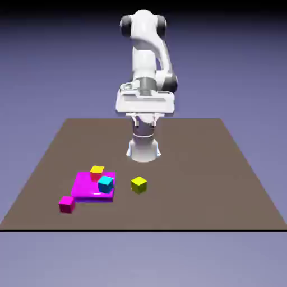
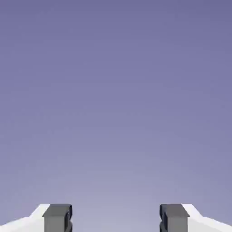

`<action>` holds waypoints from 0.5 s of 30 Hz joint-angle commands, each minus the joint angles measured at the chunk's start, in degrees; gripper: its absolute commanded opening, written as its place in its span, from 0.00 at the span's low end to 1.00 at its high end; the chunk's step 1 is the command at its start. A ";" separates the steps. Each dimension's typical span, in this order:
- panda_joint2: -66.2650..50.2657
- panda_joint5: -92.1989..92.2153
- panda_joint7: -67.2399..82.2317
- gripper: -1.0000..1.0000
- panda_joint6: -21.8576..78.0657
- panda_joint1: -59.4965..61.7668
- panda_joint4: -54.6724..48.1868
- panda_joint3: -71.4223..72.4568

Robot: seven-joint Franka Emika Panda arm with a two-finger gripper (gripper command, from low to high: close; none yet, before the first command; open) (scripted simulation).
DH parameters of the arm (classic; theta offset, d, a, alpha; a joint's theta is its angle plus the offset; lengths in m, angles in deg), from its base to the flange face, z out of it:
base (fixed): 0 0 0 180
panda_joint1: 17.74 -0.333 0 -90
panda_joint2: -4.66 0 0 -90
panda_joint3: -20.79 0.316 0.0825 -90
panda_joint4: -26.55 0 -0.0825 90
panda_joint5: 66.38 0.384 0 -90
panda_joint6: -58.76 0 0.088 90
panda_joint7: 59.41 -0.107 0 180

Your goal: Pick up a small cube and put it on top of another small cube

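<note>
Nearest the camera, the small magenta-pink cube sits on the counter, just off the near corner of a flat magenta slab bearing cyan and orange-red cubes. Behind, the tool hangs high near the robot's base, fingers wide, nothing between them. Reaching the pink cube calls for centring above it, squaring to its faces, then descending straight, clear of the slab's edge.

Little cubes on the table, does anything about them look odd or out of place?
Nothing looks spilled or damaged. The cyan cube and the orange-topped cube appear on the magenta slab, while the yellow and pink cubes lie off it.
</note>
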 commanded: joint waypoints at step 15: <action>-31.15 7.79 11.35 0.50 28.48 -2.07 -25.79 -16.36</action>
